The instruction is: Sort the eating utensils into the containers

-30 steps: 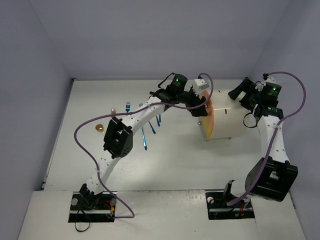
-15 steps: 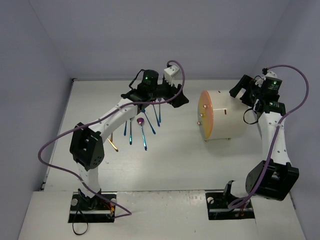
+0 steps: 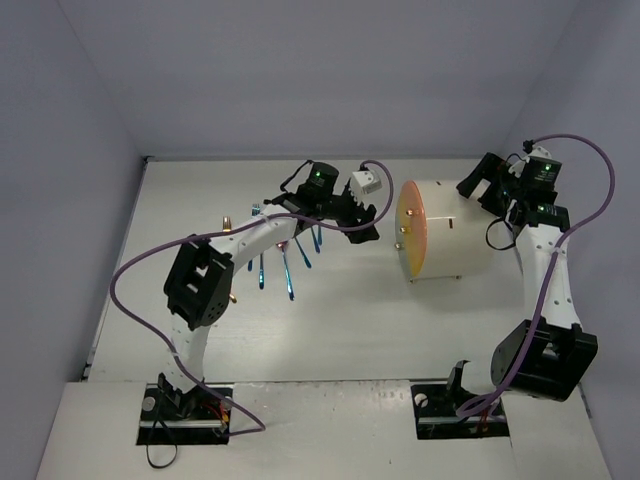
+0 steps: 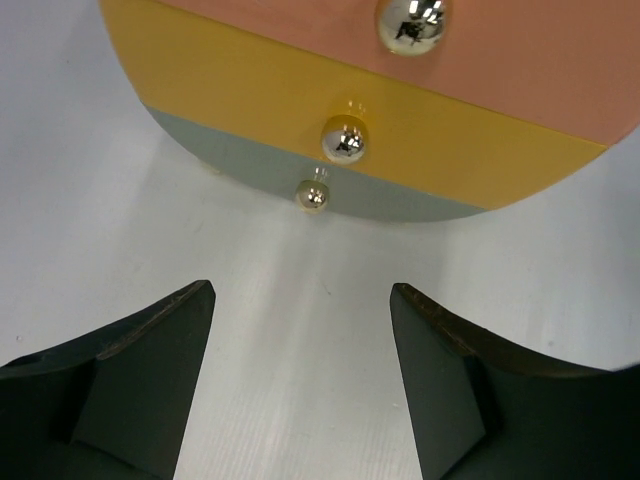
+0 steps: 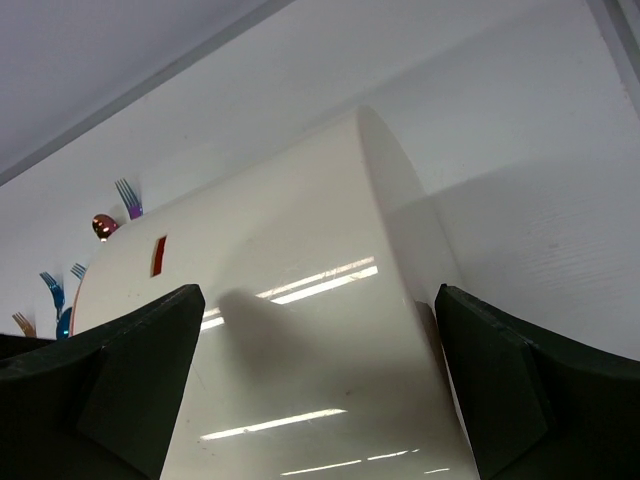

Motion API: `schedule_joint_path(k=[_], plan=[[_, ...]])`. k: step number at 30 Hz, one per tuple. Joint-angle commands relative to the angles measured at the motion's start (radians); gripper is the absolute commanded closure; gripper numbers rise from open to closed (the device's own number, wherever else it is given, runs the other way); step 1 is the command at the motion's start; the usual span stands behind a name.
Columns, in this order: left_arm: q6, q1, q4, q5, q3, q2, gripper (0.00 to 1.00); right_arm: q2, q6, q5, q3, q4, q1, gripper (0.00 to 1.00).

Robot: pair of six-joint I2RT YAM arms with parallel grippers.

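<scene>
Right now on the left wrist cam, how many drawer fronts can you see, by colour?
Pink drawer front: 1
Yellow drawer front: 1
Grey drawer front: 1
Total: 3, with one shiny knob on each.

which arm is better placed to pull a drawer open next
Left. The left gripper, jaws open and empty, faces the orange front of the cabinet with the gold knobs straight ahead. The right gripper sits at its white back end, away from the knobs.
</scene>
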Motion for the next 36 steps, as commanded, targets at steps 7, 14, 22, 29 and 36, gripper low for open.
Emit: schedule_joint_path(k=[7, 14, 22, 29, 36], plan=[[0.096, -0.048, 0.15, 0.046, 0.128, 0.074, 0.35, -0.056, 0.091, -0.024, -0.08, 0.032, 0.005, 0.02], [0.104, -0.078, 0.159, 0.043, 0.24, 0.149, 0.36, -0.055, 0.104, -0.03, -0.09, 0.032, 0.006, 0.02], [0.111, -0.091, 0.16, 0.042, 0.293, 0.201, 0.42, -0.059, 0.11, -0.027, -0.104, 0.032, 0.009, 0.02], [0.121, -0.093, 0.15, 0.038, 0.311, 0.225, 0.5, -0.051, 0.111, -0.025, -0.105, 0.034, 0.013, 0.02], [0.117, -0.094, 0.158, 0.033, 0.333, 0.236, 0.58, -0.05, 0.098, -0.016, -0.108, 0.034, 0.026, 0.02]])
